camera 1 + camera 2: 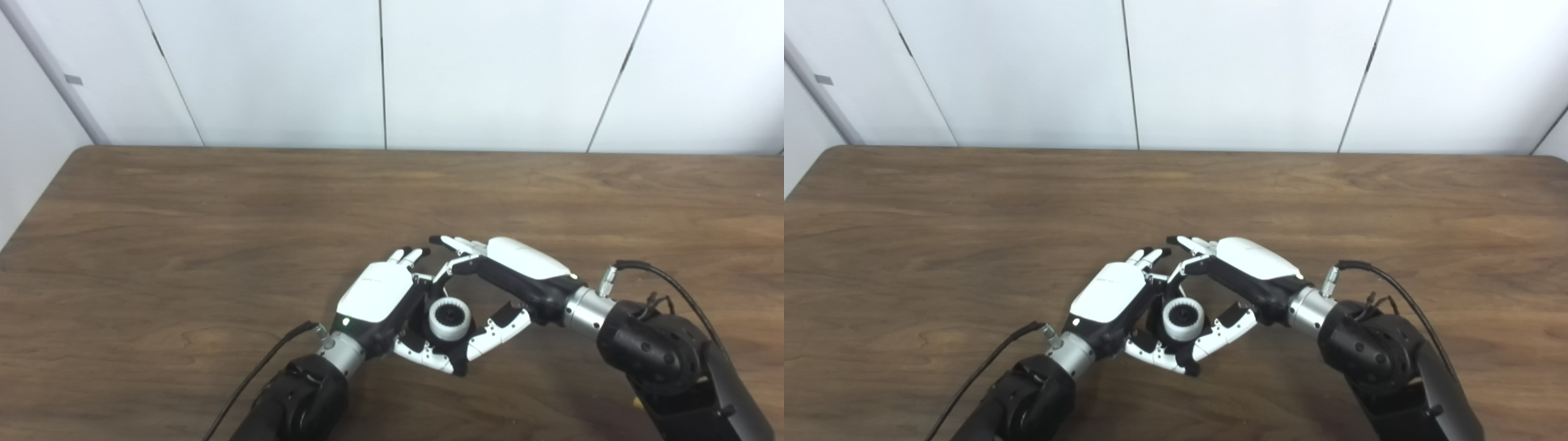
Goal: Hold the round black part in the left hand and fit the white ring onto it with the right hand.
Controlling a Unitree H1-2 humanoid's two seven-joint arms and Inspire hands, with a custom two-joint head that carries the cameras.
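The white ring (449,318) sits on top of the round black part (451,315), whose dark centre shows through the ring's hole. My left hand (381,299) cups the part from the left, with its thumb curled under the near side and its fingers reaching past the far side. My right hand (517,269) is beside the ring on the right. Its fingers stretch over the far side and its thumb (499,331) lies along the near side, close to the left thumb. The right hand's fingers are apart and do not grip the ring. Most of the black part is hidden.
Both hands rest low on the brown wooden table (184,245), near its front middle. White wall panels (380,73) stand behind the far edge. Black cables (674,288) run along both forearms.
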